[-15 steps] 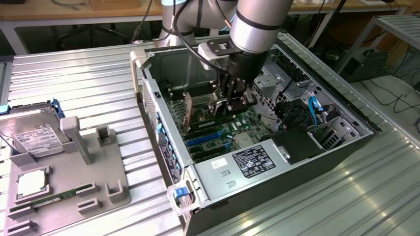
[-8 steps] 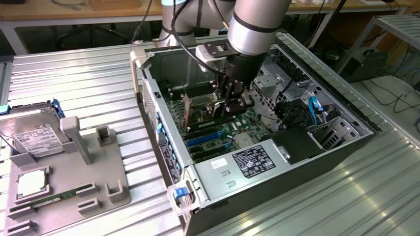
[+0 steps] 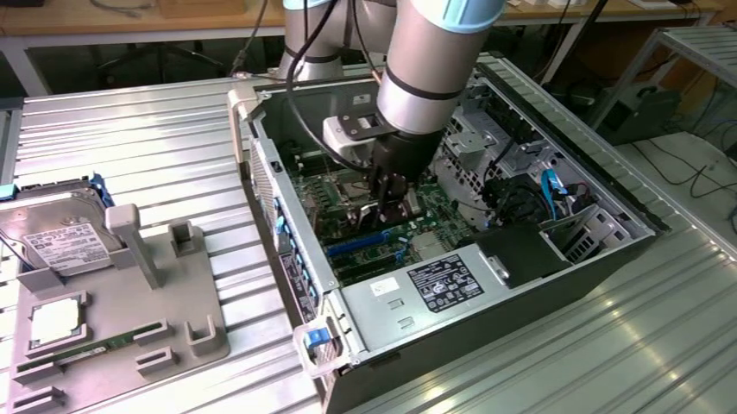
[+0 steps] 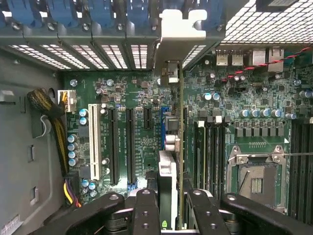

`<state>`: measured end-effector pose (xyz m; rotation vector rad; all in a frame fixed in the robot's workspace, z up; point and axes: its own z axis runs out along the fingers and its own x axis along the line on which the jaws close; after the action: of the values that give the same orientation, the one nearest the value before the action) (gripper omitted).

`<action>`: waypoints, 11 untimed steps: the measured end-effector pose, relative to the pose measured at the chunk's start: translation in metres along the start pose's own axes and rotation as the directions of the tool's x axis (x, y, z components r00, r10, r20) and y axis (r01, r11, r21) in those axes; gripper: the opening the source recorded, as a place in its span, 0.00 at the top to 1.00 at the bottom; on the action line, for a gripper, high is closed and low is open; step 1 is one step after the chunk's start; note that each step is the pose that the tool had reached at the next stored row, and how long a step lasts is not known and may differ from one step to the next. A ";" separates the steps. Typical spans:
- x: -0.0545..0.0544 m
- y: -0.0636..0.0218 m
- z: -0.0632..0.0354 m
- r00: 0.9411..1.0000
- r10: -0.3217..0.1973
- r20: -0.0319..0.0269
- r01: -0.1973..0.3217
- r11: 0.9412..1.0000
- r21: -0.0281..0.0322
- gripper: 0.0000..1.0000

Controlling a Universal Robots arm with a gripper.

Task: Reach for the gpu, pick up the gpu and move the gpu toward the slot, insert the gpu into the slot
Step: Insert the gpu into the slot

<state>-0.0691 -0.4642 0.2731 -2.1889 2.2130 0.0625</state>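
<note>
**Fingers clamped on the gpu, card down inside the case**

Fingers (image 4: 146,208) are closed on the gpu (image 4: 180,147), one on each side of the card, gripping it edge-on. In the wrist view the gripper (image 4: 168,208) sits low over the green motherboard (image 4: 132,83) with the card standing upright between the black fingers, and its silver bracket (image 4: 182,29) is up against the row of rear expansion openings. The blue slot (image 4: 163,128) runs right alongside the card's lower edge; can't tell if the card is actually seated or just touching it.

Container-wise: the open PC case (image 3: 599,259) lies on its side on the ribbed metal tabletop (image 3: 150,138), holding the motherboard, the processor socket (image 4: 255,178) and a power supply (image 3: 432,289) with a label. At the exterior view's left, a grey fixture tray (image 3: 173,310) holds a hard drive (image 3: 58,241), a square chip (image 3: 54,321) and a memory stick (image 3: 86,352).
</note>
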 end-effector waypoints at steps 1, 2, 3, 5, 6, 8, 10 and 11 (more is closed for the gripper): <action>0.000 0.0025 0.0045 1.000 0.000 0.000 0.000 1.000 0.000 0.72; 0.002 0.0029 0.0076 1.000 0.000 0.000 0.000 1.000 0.000 0.72; 0.002 0.0060 0.0105 1.000 0.000 0.000 0.000 1.000 0.000 0.72; 0.003 0.0075 0.0139 1.000 0.000 0.000 0.000 1.000 0.000 0.72; 0.003 0.0079 0.0142 1.000 0.000 0.000 0.000 1.000 0.000 0.72; 0.003 0.0088 0.0149 1.000 0.000 0.000 0.000 1.000 0.000 0.72; 0.003 0.0102 0.0163 1.000 0.000 0.000 0.000 1.000 0.000 0.72; 0.003 0.0106 0.0165 1.000 0.000 0.000 0.000 1.000 0.000 0.72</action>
<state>-0.0798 -0.4662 0.2565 -2.1891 2.2131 0.0624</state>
